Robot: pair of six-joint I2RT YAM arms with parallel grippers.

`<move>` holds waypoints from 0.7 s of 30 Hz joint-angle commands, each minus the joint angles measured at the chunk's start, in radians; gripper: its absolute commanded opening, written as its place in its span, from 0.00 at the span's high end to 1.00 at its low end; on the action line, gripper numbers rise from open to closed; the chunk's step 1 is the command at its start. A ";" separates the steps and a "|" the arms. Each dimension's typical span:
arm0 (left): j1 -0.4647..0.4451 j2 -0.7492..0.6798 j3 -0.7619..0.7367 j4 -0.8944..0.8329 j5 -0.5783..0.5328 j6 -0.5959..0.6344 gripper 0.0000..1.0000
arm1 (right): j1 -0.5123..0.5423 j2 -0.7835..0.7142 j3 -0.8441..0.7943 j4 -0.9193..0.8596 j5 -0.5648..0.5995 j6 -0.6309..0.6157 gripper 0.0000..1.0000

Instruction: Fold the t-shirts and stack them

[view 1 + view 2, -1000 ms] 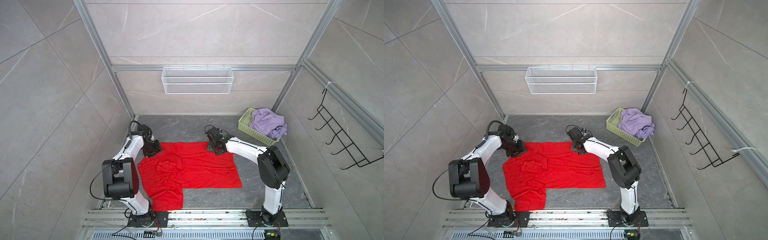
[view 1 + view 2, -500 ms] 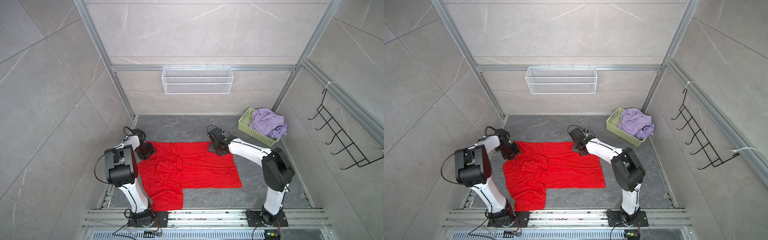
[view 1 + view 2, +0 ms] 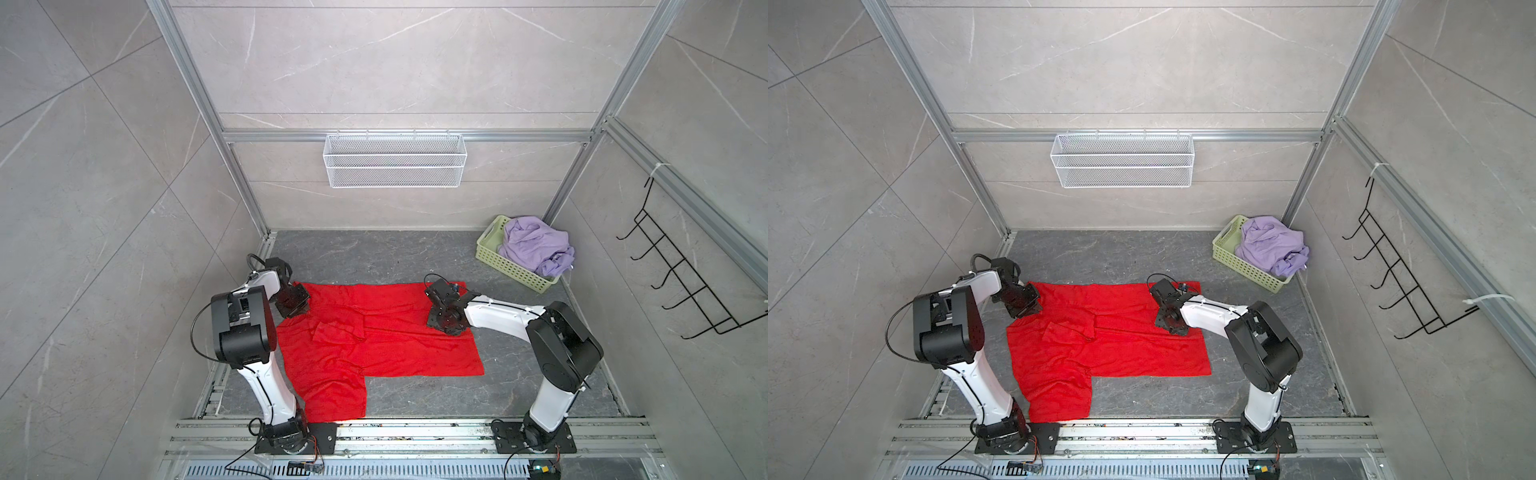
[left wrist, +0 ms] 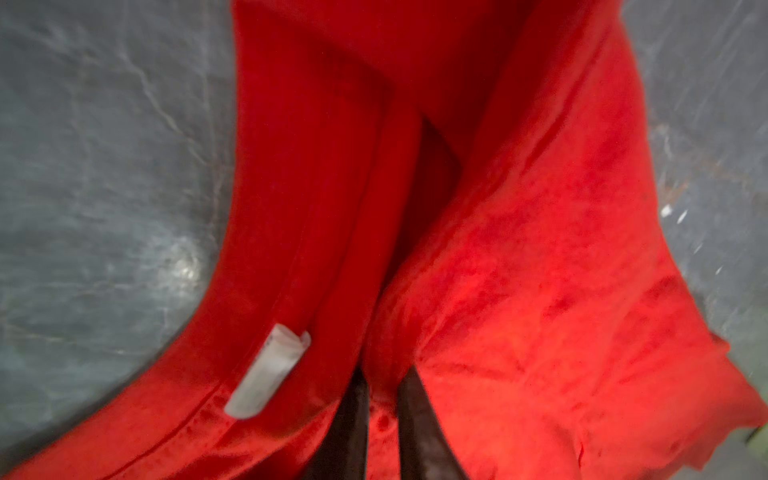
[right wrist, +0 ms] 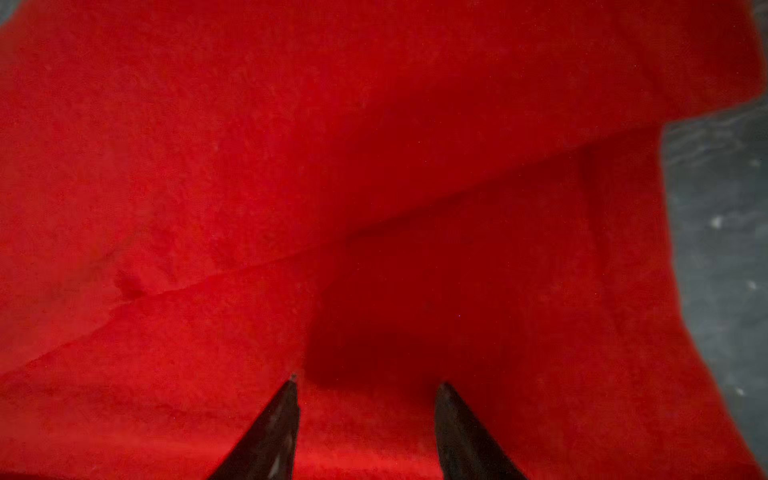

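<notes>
Red t-shirt [image 3: 374,345]: spread on tabletop [image 3: 374,257]. Left claw [image 4: 384,374]: nipped on its far-left corner. Right claw [image 5: 368,384]: parted, empty, over cloth; should grip the matching edge before lifting. Lilac t-shirt [image 3: 536,249]: in basket [image 3: 511,270].

White links [image 3: 498,318], black joints [image 3: 243,328], cables [image 3: 192,330]

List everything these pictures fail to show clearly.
- Neck label print: blurred in the left wrist view, too small in both top views.
- Lilac t-shirt: crumpled; its lower part sits behind the basket wall in both top views.
- Right pincer: open over the red t-shirt; contact unclear, its own wrist covers the tips in both top views.
- Left pincer: closed on red cloth; layers gripped hidden by folds.
</notes>
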 commanded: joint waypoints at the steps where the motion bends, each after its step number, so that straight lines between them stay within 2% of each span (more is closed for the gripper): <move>1: -0.002 0.017 0.013 -0.016 0.005 0.004 0.87 | -0.005 0.030 -0.019 0.044 0.014 0.054 0.45; 3: -0.002 0.010 0.021 -0.031 -0.001 0.016 0.87 | -0.006 0.040 -0.022 0.035 0.026 0.064 0.45; 11: 0.017 -0.002 0.062 -0.065 -0.052 0.064 1.00 | -0.030 0.030 -0.111 0.028 0.065 0.147 0.45; 21: 0.054 0.031 0.140 -0.102 -0.029 0.117 1.00 | -0.071 -0.031 -0.162 -0.015 0.103 0.156 0.45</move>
